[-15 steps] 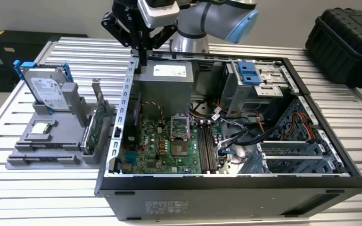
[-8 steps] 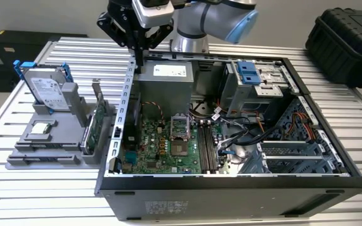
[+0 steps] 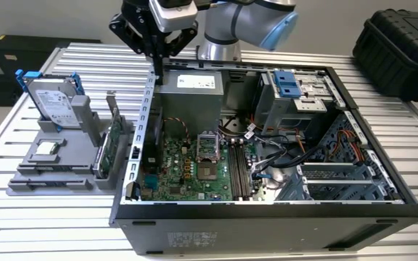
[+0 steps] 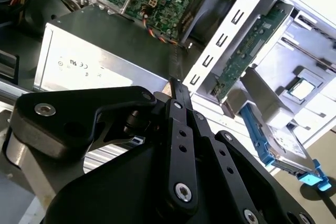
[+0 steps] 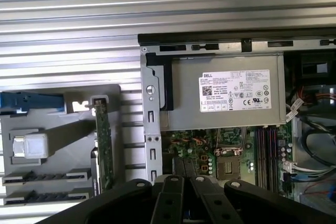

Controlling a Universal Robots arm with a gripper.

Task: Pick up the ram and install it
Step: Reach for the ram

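1. Ribbed metal counter [image 3: 63, 60] carried an open computer case [image 3: 267, 223] lying on its side. A black carry case [image 3: 401, 49] sat at the far corner on the exterior view's right.
2. Grey holder [image 3: 49, 174] stood just beside the computer case on the exterior view's left. It held a hard drive [image 3: 49, 103] in a blue bracket, a small square processor chip [image 3: 47, 148] and a green expansion card [image 3: 112, 145] on edge.
3. Arm [image 3: 252, 22] reached in from the back of the counter, wrist bent so the gripper [image 3: 156, 64] pointed straight down.
4. Gripper hung over the far end of the case's slotted wall, at the corner by the power supply [image 3: 194, 92]. Its tips were near the wall's top edge; contact could not be judged.
5. Gripper narrow: in the first wrist view the fingers [image 5: 178, 169] lay pressed flat together. The second wrist view showed them closed to one thin edge.
6. Inside the case the motherboard [image 3: 187, 168] lay exposed, with the memory slots [image 3: 239, 168] just beside the processor socket [image 3: 207, 155].
7. Ram: place could not be told. Whether a stick sat in the memory slots, or in the holder's long slots [image 5: 47, 178] seen in the first wrist view, was unclear.
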